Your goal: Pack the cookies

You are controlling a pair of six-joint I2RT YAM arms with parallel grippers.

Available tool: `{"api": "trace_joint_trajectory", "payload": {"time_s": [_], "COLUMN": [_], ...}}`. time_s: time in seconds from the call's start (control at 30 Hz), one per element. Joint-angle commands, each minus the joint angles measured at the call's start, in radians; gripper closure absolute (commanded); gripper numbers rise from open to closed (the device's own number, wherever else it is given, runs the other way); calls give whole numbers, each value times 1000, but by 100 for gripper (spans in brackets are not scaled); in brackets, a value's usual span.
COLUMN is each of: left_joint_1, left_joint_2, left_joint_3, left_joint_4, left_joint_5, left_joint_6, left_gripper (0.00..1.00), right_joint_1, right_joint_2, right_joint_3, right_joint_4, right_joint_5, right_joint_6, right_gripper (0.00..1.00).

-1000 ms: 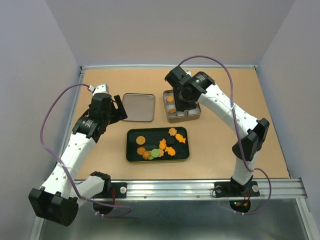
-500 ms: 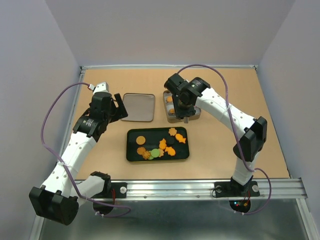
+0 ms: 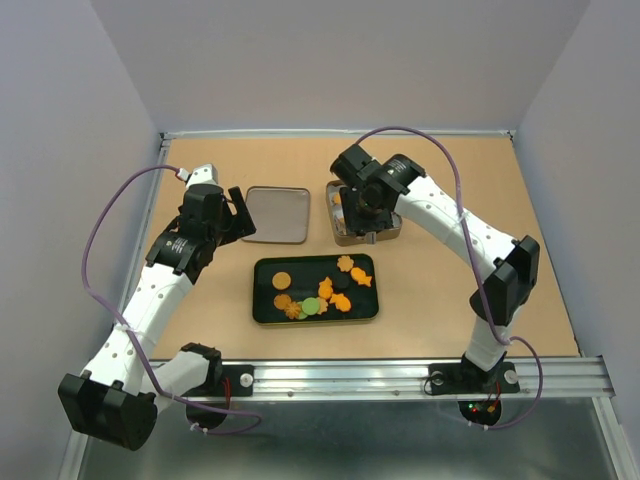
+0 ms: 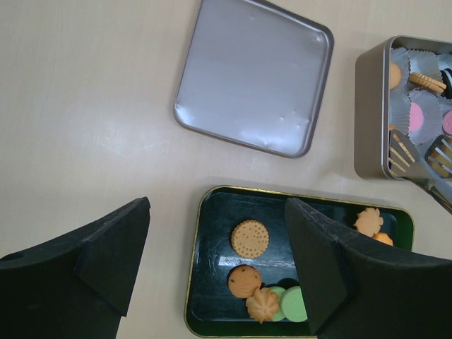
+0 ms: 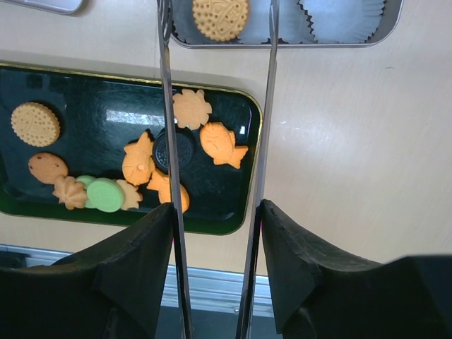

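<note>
Several cookies (image 3: 322, 291) lie in a black tray (image 3: 262, 312): round, green, dark, fish and flower shapes. They also show in the left wrist view (image 4: 250, 238) and the right wrist view (image 5: 222, 145). My right gripper (image 3: 366, 205) (image 5: 217, 208) is part open, holding thin metal tongs (image 5: 167, 106), held over a metal tin (image 3: 388, 232). The tongs' arms stand apart, with a round dotted cookie (image 5: 220, 18) lying in the tin between them. The tin (image 4: 369, 106) holds white paper cups with pink and brown cookies (image 4: 417, 116). My left gripper (image 3: 240, 218) (image 4: 217, 205) is open and empty beside the tin's lid.
The tin's flat lid (image 3: 277, 214) (image 4: 254, 78) lies upside down left of the tin, close to my left gripper. The tray's rim (image 5: 251, 205) lies just in front of the tin. Grey walls enclose the brown table on three sides.
My right gripper with the tongs has shifted slightly nearer over the tin. My left arm and the tray's cookies have not moved.
</note>
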Motion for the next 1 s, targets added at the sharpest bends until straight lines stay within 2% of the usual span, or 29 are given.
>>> {"api": "trace_joint_trajectory", "payload": {"time_s": [0.0,0.2,0.33,0.53,0.97], "left_joint_1": [-2,-4,-2,-4,-4], "left_joint_2": [-6,-4,0,20,2], "left_joint_3": [23,27,33,50,23], "left_joint_4": [26,24,24,26,23], "left_joint_5": [3,2,5,10,19], "left_joint_6": [-9,-9,-9,-9,-21], "left_gripper": [12,12,12,12,12], "right_joint_1": [4,4,4,13,283], "right_joint_2": [-66,-83,-69,-63,-37], "right_joint_3": [-27,5,94,183,120], "right_joint_4": [33,19,-18,-41,8], "right_joint_5": [1,9,7,-80,-134], "right_joint_6": [-6,-10,-18,-18,60], "right_gripper": [43,43,44,47,46]}}
